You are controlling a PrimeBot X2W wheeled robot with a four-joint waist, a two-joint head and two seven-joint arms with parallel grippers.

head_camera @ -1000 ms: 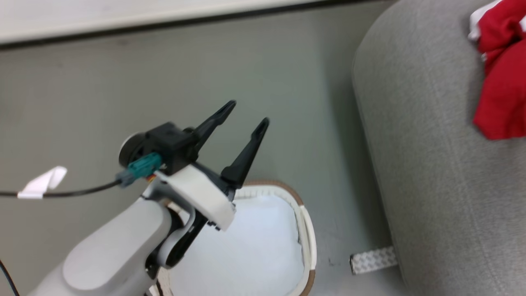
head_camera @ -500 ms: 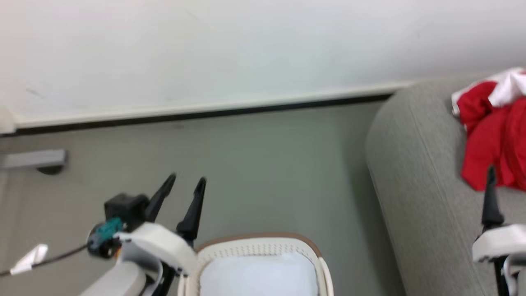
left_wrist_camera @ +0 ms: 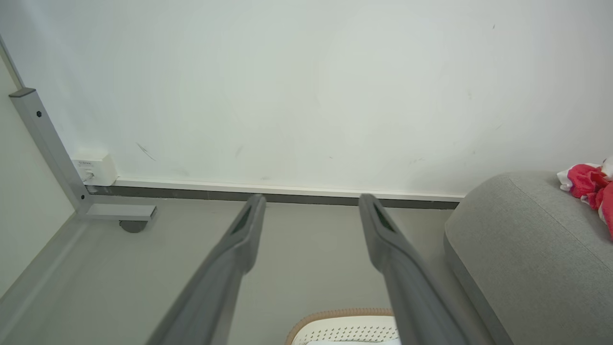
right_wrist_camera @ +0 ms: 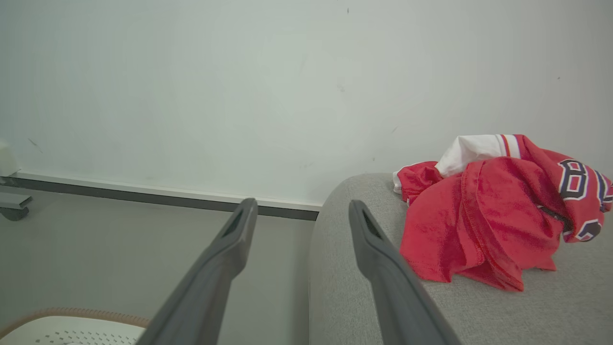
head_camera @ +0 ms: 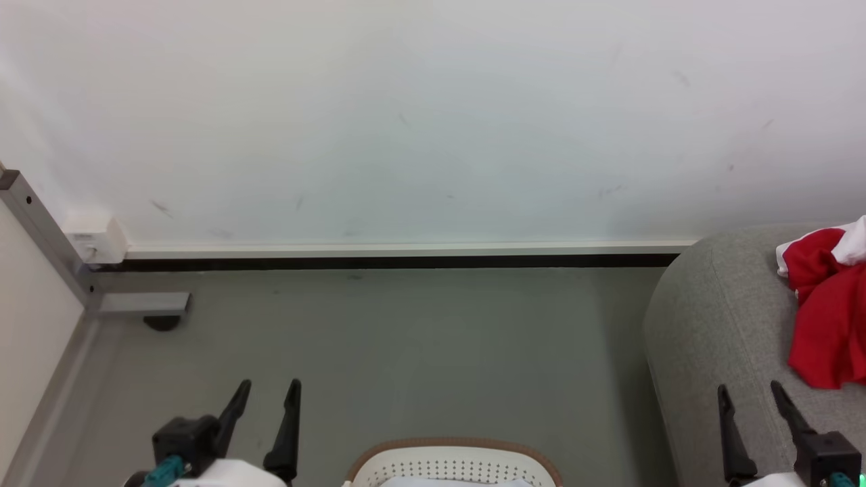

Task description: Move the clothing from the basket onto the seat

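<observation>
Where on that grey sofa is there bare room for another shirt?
The seat is bare along its rounded edge, between the red clothing and the floor, and on the heap's near side. Crowded only under the heap. The floor between basket and baseboard is bare too.

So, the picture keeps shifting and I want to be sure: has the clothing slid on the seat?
No. The clothing lies in the same spot by the rounded end of the seat; the whole view has shifted instead.

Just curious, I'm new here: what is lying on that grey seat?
A crumpled heap of red clothing with white parts and black-and-white lettering lies on the seat. Anything beneath the heap is covered by it.
</observation>
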